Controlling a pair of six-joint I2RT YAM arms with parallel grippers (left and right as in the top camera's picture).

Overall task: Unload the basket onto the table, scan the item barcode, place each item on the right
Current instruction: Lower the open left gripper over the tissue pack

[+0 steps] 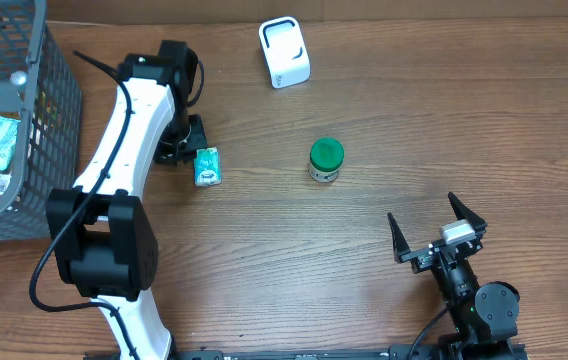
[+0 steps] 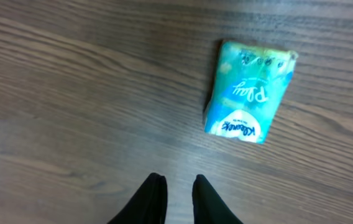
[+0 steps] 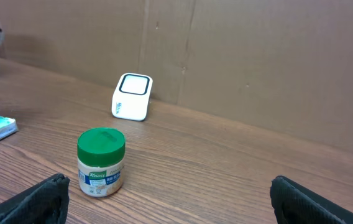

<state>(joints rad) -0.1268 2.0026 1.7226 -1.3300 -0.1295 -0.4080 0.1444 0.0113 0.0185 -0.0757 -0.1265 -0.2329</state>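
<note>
left gripper [image 2: 179, 190] hangs low over the wooden table [image 2: 71, 93], its two black fingers only slightly parted with nothing between them; the tissue pack [image 2: 248, 93] lies flat on the wood just ahead of the tips, not touching them. right gripper [image 1: 436, 232] sits near the table's front edge, fingers spread wide and empty. a green-lidded jar [image 1: 326, 160] stands between the arms, a white scanner [image 1: 284, 52] near the far edge, a wire basket [image 1: 59, 110] at the left.

Wooden table [image 1: 384, 120] bears tissue pack [image 1: 206, 166], green-lidded jar [image 1: 326, 159], white scanner [image 1: 284, 52], wire basket [image 1: 62, 110].
</note>
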